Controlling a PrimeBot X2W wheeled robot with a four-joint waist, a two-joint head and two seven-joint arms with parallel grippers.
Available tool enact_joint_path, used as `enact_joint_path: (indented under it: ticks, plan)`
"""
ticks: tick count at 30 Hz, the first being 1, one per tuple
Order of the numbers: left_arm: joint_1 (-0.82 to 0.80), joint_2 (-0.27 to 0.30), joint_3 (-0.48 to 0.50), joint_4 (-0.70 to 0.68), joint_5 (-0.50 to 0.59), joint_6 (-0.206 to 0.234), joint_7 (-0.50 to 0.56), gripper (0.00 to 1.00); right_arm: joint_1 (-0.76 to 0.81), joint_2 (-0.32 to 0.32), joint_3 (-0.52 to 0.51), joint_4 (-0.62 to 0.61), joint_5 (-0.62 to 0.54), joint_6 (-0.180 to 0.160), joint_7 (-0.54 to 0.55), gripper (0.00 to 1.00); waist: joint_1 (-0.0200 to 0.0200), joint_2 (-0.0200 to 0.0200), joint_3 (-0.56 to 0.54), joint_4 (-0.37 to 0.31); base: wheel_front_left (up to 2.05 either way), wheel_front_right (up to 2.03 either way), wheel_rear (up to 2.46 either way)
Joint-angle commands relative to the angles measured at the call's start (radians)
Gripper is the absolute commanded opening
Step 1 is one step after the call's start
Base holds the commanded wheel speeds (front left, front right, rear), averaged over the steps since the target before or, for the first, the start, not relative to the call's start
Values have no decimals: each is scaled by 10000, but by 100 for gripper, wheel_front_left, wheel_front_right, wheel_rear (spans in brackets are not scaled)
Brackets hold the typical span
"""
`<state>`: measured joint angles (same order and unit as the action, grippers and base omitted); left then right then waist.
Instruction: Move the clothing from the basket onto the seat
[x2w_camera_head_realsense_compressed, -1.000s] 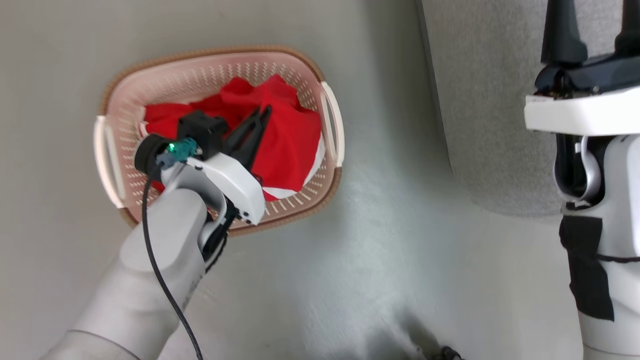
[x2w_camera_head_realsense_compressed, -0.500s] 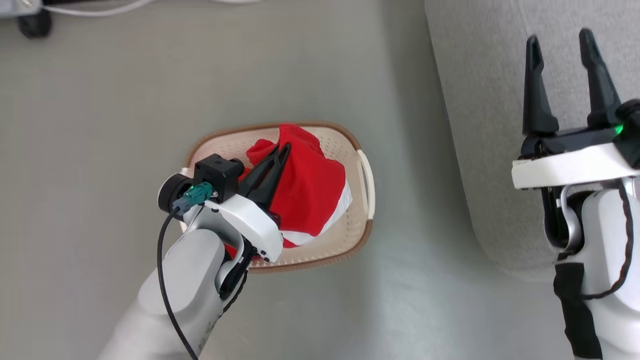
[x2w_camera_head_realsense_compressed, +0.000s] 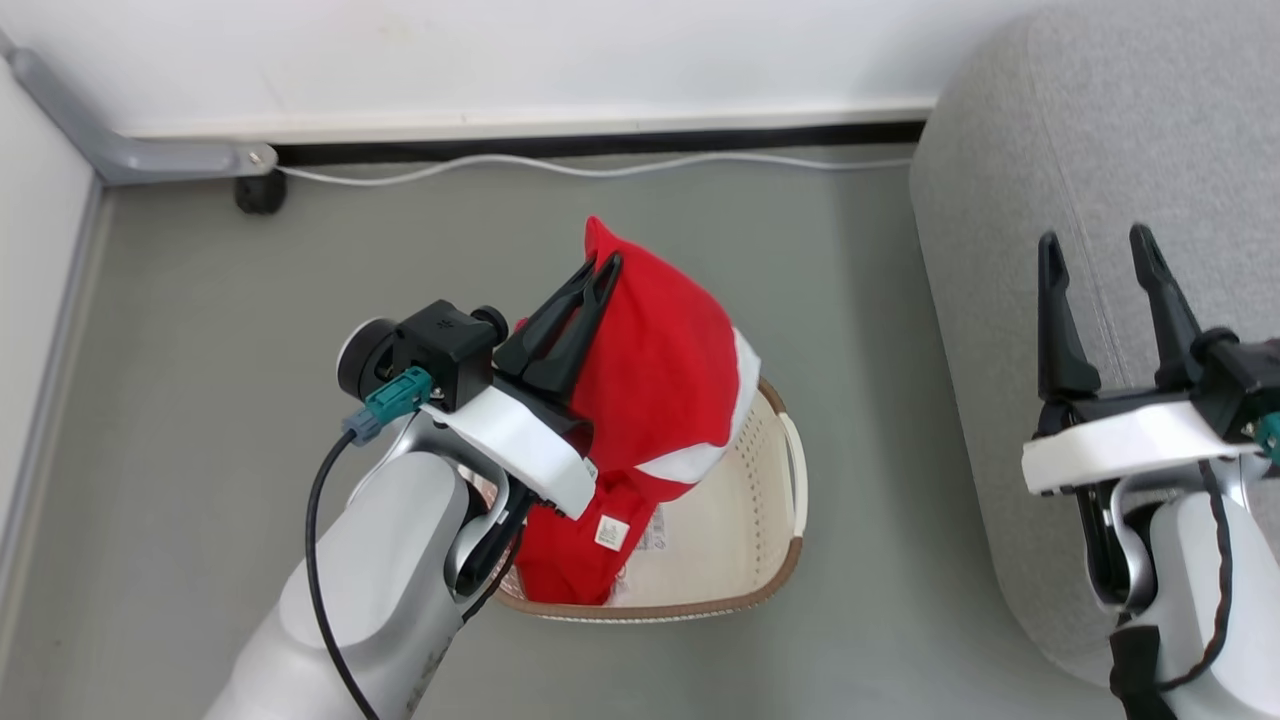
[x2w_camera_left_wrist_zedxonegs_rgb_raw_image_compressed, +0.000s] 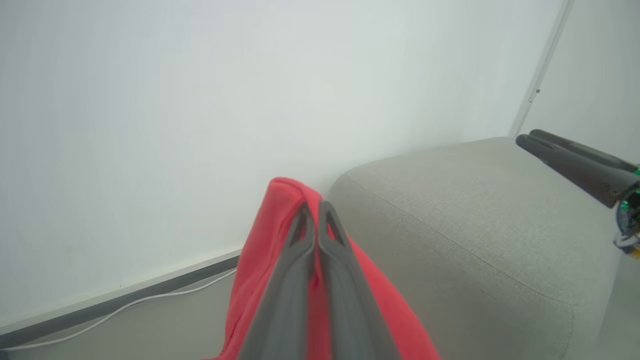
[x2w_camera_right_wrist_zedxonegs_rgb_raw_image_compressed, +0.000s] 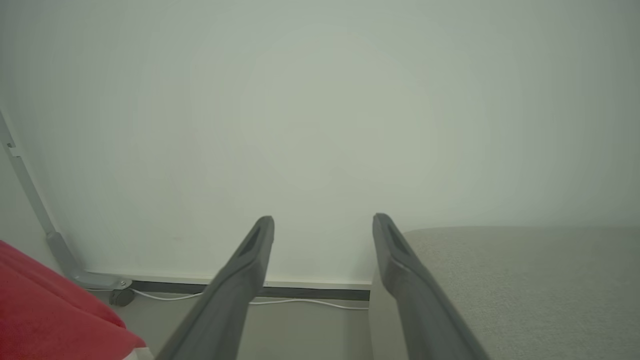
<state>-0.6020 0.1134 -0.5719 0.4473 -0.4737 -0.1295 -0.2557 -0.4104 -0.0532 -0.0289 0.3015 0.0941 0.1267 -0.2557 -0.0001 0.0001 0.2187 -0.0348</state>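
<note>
The left gripper (x2w_camera_head_realsense_compressed: 602, 262) has its jaws clenched on the clothing (x2w_camera_head_realsense_compressed: 660, 370) — red fabric with white trim draped from the tips. The fabric's lower end, with a white label, hangs into the basket (x2w_camera_head_realsense_compressed: 690, 606) on the floor (x2w_camera_head_realsense_compressed: 200, 350). The right gripper (x2w_camera_head_realsense_compressed: 1093, 236) hovers over the edge of the seat (x2w_camera_head_realsense_compressed: 1100, 120), jaws released and spread apart. The seat stands near the basket's right side. Beyond — a white cable (x2w_camera_head_realsense_compressed: 560, 165) runs along the wall (x2w_camera_head_realsense_compressed: 500, 50).
</note>
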Motion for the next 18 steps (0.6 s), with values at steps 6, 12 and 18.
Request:
enact_joint_path:
  ticks: [6,12,18]
  plan:
    - [-846,415,335,-1256,55,-11,-61,0,355,30,51,-185,-54,40,-61,100,1,-1,-399,374,0,0,0]
    - [-1521,648,313,-1899,-20,-11,-61,0,345,30,65,-110,-35,40,-61,100,1,-1,-405,382,0,0,0]
    - [-1839,743,322,-1998,-58,-11,-61,0,287,30,151,-65,-35,40,-61,100,1,-1,-421,335,0,0,0]
